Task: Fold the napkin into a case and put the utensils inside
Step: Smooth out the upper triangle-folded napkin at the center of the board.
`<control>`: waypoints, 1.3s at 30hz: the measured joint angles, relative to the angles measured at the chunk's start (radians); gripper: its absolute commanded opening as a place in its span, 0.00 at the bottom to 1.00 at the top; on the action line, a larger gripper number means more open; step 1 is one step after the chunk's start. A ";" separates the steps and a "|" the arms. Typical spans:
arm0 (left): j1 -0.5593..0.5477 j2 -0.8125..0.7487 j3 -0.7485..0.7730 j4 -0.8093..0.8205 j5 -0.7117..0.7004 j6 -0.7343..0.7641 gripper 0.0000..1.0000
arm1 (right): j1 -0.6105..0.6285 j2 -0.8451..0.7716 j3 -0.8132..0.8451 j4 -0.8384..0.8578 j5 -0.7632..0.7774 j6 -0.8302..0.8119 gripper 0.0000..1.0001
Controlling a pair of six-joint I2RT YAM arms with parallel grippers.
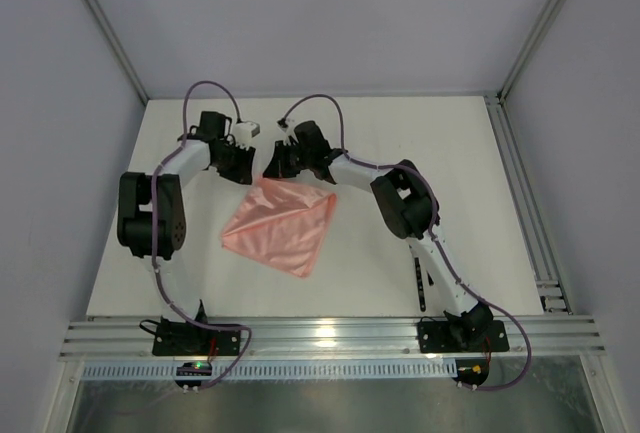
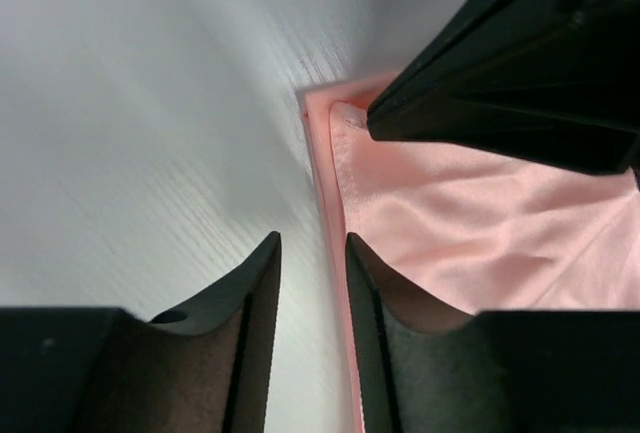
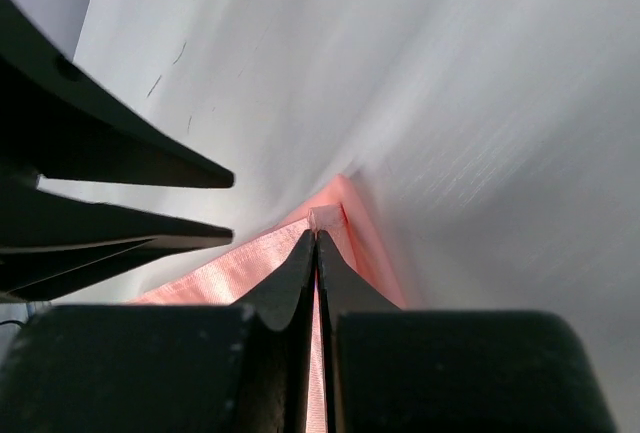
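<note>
L hand jaws slightly apart, R hand jaws together.

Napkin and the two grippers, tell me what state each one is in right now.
napkin: folded over on itself, lying on the table, far corner pinched.
right gripper: shut on the napkin's far corner.
left gripper: jaws slightly apart, nothing between them, right beside the napkin's edge.

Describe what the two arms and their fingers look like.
The left arm and right arm match: white links between bulky black joints, each on a black base bolted at the table's near edge. A mauve cable runs along each arm and loops free near the wrist. The fingers are matte black, wedge-shaped and taper to thin tips.
</note>
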 measured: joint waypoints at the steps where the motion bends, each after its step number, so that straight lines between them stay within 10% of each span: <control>1: 0.000 -0.017 -0.007 -0.003 -0.003 0.000 0.38 | 0.000 0.000 0.000 0.001 0.000 0.003 0.04; 10: 0.000 -0.106 -0.145 -0.058 -0.013 0.027 0.40 | 0.000 0.000 0.000 0.003 0.007 0.016 0.04; 21: 0.000 -0.159 -0.251 -0.113 -0.031 0.053 0.17 | 0.000 0.000 -0.008 0.006 0.008 0.018 0.04; 29: 0.000 -0.188 -0.251 -0.124 -0.034 0.056 0.04 | 0.000 -0.005 -0.010 -0.029 0.050 -0.026 0.29; 39: 0.000 -0.198 -0.252 -0.145 -0.033 0.065 0.06 | -0.034 -0.091 -0.071 -0.097 0.087 -0.121 0.33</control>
